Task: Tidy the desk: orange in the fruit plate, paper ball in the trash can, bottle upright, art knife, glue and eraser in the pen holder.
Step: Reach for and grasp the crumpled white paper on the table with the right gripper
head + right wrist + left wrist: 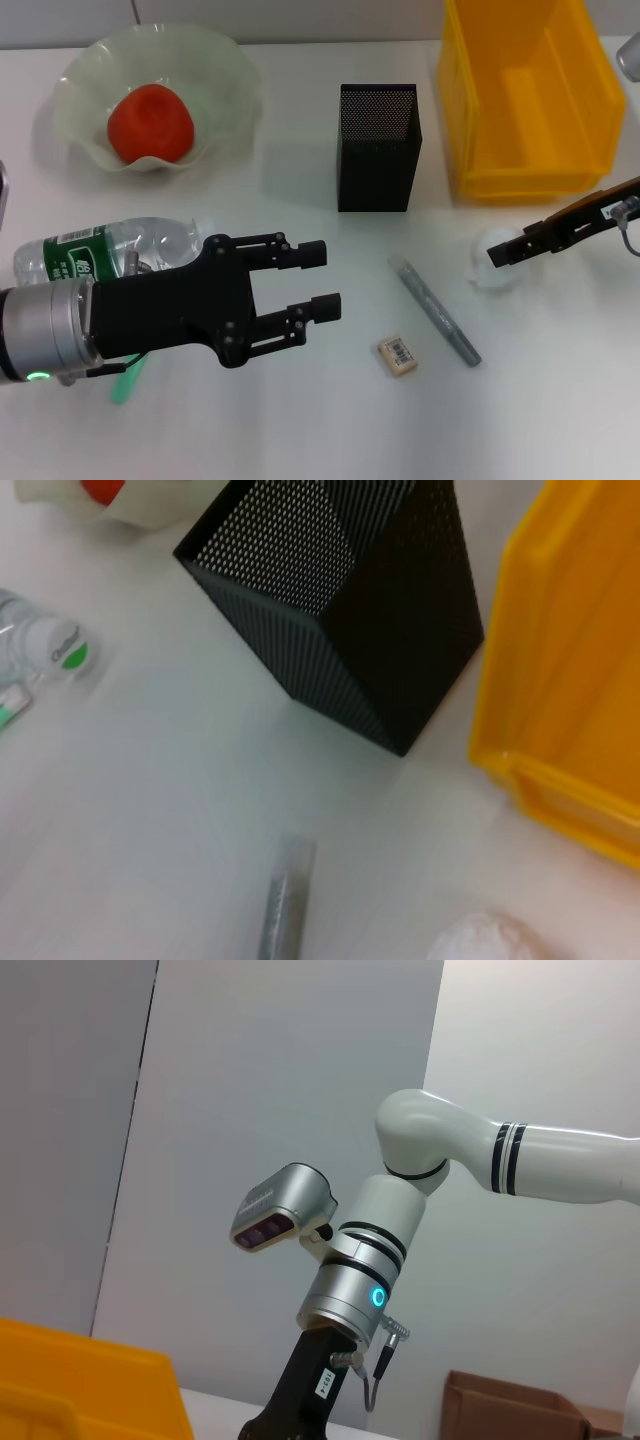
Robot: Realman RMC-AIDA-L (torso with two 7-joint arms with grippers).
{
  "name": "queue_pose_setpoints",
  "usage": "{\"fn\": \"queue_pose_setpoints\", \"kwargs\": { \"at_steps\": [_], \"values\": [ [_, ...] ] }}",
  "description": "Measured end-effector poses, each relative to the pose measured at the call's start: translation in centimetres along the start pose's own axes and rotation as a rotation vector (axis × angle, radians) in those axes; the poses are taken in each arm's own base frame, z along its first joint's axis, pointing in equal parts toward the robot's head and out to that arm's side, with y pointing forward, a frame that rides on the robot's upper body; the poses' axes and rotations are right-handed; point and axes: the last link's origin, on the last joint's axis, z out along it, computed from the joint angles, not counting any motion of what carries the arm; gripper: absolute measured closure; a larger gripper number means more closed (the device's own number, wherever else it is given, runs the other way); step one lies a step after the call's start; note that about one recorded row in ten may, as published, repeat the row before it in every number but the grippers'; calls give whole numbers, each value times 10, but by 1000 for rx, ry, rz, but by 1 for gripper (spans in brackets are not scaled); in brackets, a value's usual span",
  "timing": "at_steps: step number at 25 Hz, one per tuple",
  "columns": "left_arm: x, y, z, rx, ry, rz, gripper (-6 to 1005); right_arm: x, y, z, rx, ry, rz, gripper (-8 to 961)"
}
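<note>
- Right gripper (497, 256): its dark fingertips are poised at the paper ball (497, 270); whether they are parted or closed around it cannot be told.
- Paper ball: a white crumpled lump, lying in front of the trash can (530, 95) and to the right of the pen holder (378, 148). It is judged the next item to be handled, the right arm being much the nearer.
- Left gripper (322, 279): fingers are held apart with nothing between them, forward-left of the pen holder, above the desk.
- Bottle (105, 250): lying on its side, left of the pen holder, just behind the left gripper.
- Glue (128, 380): partly hidden beneath the left gripper.
- Art knife (439, 311): lies forward of the pen holder, its long axis running diagonally away from it.
- Eraser (397, 355): lies just left of the art knife's near end.
- Orange (150, 123): already set in the fruit plate (226, 62), far left of the pen holder.
</note>
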Motion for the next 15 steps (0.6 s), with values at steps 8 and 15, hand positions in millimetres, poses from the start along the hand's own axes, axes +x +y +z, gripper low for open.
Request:
{"fn": "queue_pose_setpoints", "kwargs": {
  "at_steps": [8,15],
  "values": [
    [-1,-1,1,5,-7,-1,466,-2,-2,6,9,-9,8,190],
    [-2,-1,1,6,-8,0,466,-3,-1,12,19,8,-16,195]
  ]
}}
